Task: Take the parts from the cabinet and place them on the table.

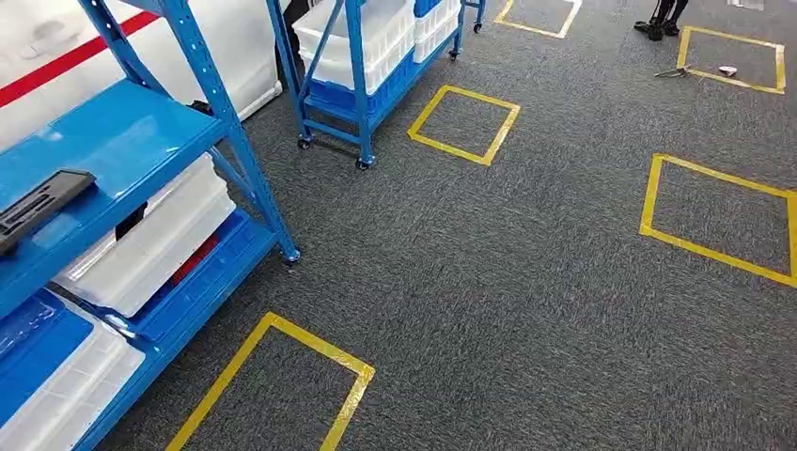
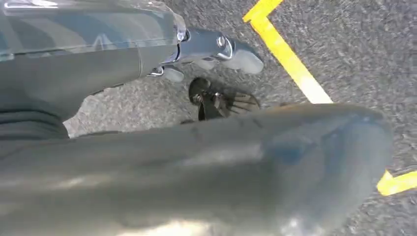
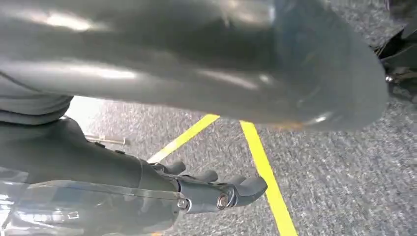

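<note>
Head view: black part [image 1: 38, 205] lies on blue shelf [image 1: 132, 132] at nine o'clock; left hand [image 2: 216, 54] and right hand [image 3: 216, 189] hang over carpet, fingers loosely apart, holding nothing.

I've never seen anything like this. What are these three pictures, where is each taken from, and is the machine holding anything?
They come from a walking robot with two arms. The wide picture is its head camera, looking down at grey carpet with yellow tape squares. A blue shelf rack stands to its left, with a black part on the shelf and white bins below. A second rack on wheels stands further off. The other two pictures come from cameras at the wrists, pointing at the floor because the arms hang down. The left hand and the right hand hold nothing, as far as I can see.
</note>
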